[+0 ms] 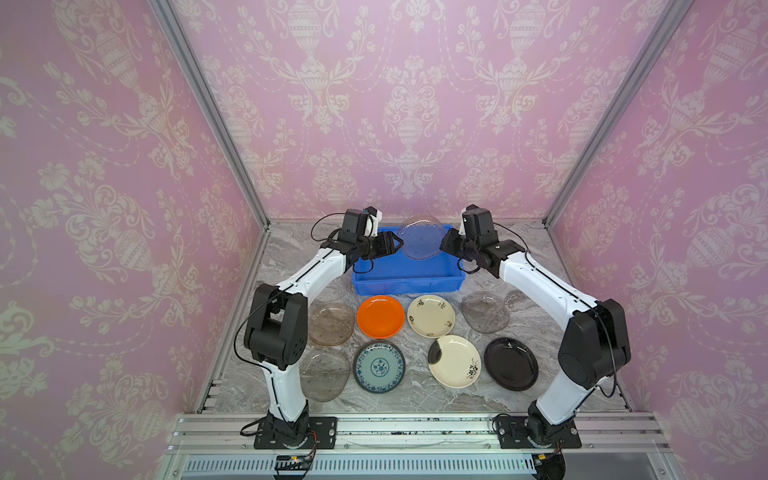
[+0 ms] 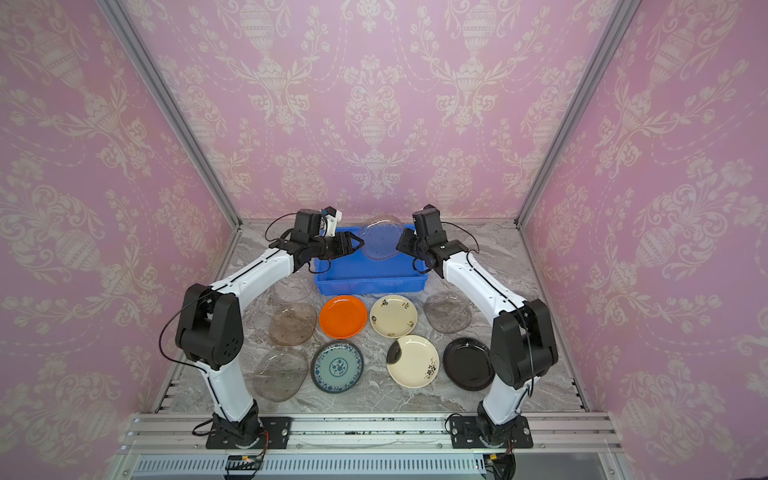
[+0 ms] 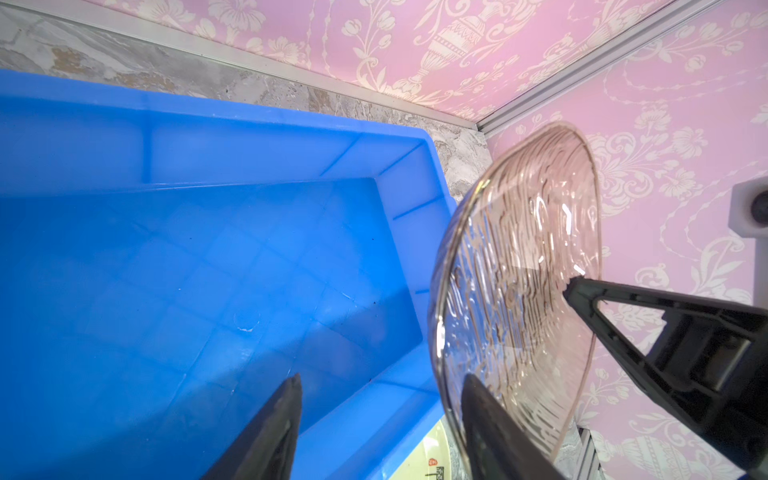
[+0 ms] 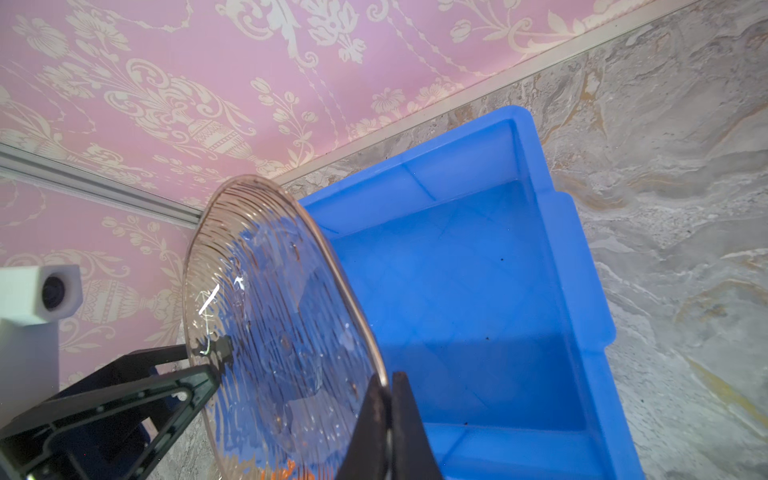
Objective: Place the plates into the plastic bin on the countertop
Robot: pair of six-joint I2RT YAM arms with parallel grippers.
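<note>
A clear ribbed glass plate (image 1: 417, 241) stands nearly on edge in the air above the bright blue rectangular plastic bin (image 1: 407, 284), which sits at the back of the grey marble-patterned tabletop (image 1: 415, 399). The right end effector (image 4: 388, 379) is pinched tight on one side of the plate's rim, with both fingers pressing the glass. The left end effector (image 3: 382, 376) is at the opposite side with its jaws partly apart. The rim lies between them, close to one finger (image 3: 490, 424), and I cannot tell if that finger touches it. In front of the bin, flat on the tabletop, lie a round orange plate (image 1: 380, 316), a cream plate with small flowers (image 1: 431, 316), a cream plate with a dark blotch (image 1: 454, 360), a round black plate (image 1: 510, 363), a teal-patterned plate (image 1: 379, 366), smoky brown glass plates (image 1: 331, 324) at the left and a grey glass plate (image 1: 485, 311) at the right. In the left wrist view a small red and dark printed mark (image 3: 435, 467) shows on a cream surface beside the bin, too small to read.
</note>
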